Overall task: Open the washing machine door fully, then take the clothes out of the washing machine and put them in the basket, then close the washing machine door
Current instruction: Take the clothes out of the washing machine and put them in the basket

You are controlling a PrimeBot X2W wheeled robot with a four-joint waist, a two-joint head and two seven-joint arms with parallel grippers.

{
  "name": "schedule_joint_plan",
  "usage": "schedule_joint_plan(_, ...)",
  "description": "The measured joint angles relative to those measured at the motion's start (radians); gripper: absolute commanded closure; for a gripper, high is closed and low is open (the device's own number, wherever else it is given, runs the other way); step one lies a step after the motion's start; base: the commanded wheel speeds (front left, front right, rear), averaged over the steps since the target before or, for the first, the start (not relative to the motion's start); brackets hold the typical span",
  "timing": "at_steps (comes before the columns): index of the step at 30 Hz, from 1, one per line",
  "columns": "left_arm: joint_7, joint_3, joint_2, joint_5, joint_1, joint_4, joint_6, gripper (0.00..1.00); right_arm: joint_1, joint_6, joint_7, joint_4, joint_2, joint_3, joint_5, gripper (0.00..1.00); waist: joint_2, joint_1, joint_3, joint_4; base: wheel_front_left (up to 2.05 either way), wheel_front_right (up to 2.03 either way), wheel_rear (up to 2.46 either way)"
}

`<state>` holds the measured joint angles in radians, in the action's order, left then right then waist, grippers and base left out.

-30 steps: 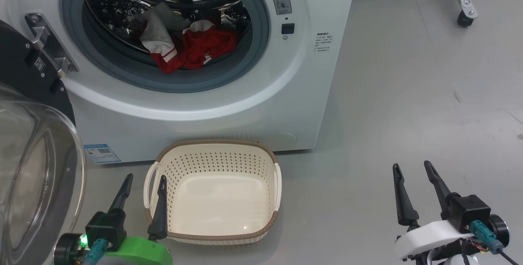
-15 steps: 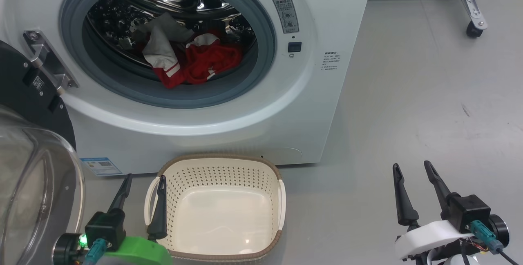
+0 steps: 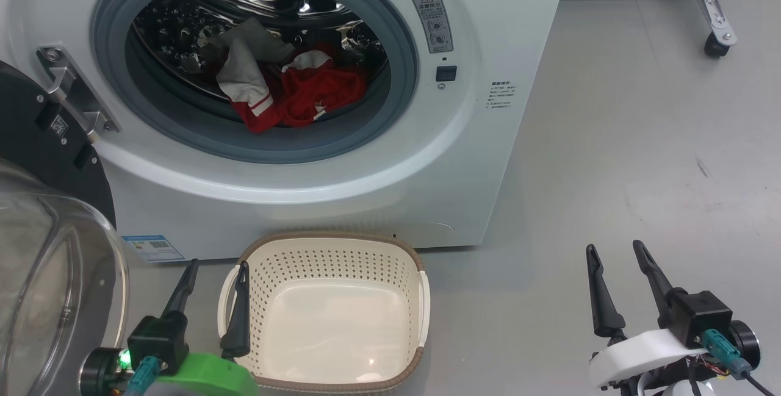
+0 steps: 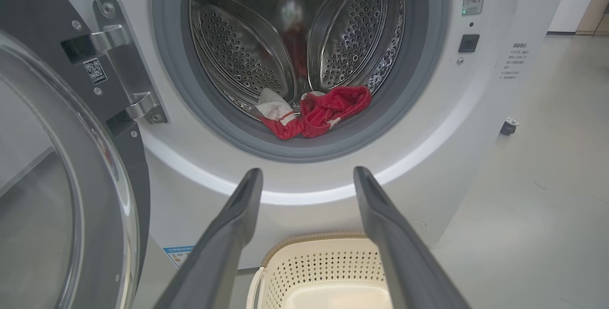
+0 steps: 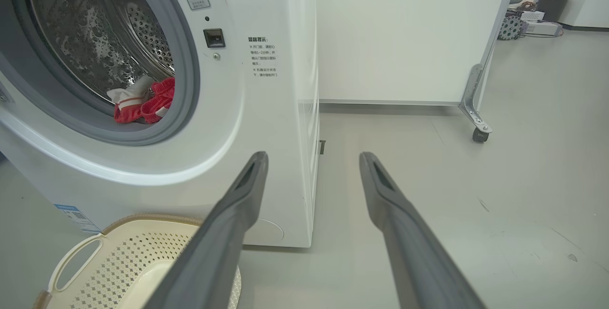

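Note:
The white washing machine (image 3: 464,158) stands with its round opening uncovered. Its black door (image 3: 43,249) with the bulging glass window hangs swung out at the far left. Red and white clothes (image 3: 287,94) lie at the front of the steel drum, also seen in the left wrist view (image 4: 316,111) and the right wrist view (image 5: 142,102). The cream basket (image 3: 332,249) sits on the floor below the opening with nothing in it. My left gripper (image 3: 216,271) is open beside the basket's left handle. My right gripper (image 3: 613,252) is open over bare floor at the lower right.
Grey floor (image 3: 640,140) spreads to the right of the machine. A white panel on a metal leg with a caster (image 3: 714,45) stands at the back right. The open door's glass bowl sits close to my left arm.
The whole head view has shifted, so the machine and basket now sit lower and further right in it. Both grippers stay open where they were.

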<state>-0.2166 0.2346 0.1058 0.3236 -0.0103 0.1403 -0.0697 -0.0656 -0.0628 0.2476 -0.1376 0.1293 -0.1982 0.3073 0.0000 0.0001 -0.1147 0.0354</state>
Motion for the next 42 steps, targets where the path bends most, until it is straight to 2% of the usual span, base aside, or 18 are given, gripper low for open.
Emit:
schedule_joint_plan(10, 0.005, 0.022, 0.0, 0.0, 0.008, -0.003, 0.016, 0.0, 0.0, 0.0, 0.0, 0.004, -0.001, -0.002, 0.0, 0.0, 0.0, 0.0, -0.009, 0.003, 0.0, 0.0, 0.0)
schedule_joint_plan(20, 0.063, 0.037, -0.002, 0.019, 0.13, 0.03, 0.05, 0.0, 0.024, 0.008, 0.0, 0.034, 0.001, -0.01, 0.0, 0.0, 0.0, 0.0, -0.074, -0.004, 0.0, 0.0, 0.0)
schedule_joint_plan(33, 0.233, 0.026, -0.004, 0.089, 0.395, 0.133, 0.108, 0.0, 0.092, 0.018, 0.0, 0.064, -0.003, -0.023, 0.0, 0.0, 0.0, 0.0, -0.212, -0.049, 0.0, 0.0, 0.0)
schedule_joint_plan(42, 0.355, 0.004, 0.035, 0.099, 0.599, 0.208, 0.129, 0.0, 0.168, 0.021, 0.0, 0.069, -0.011, -0.021, 0.0, 0.0, 0.0, 0.0, -0.316, -0.104, 0.0, 0.0, 0.0)
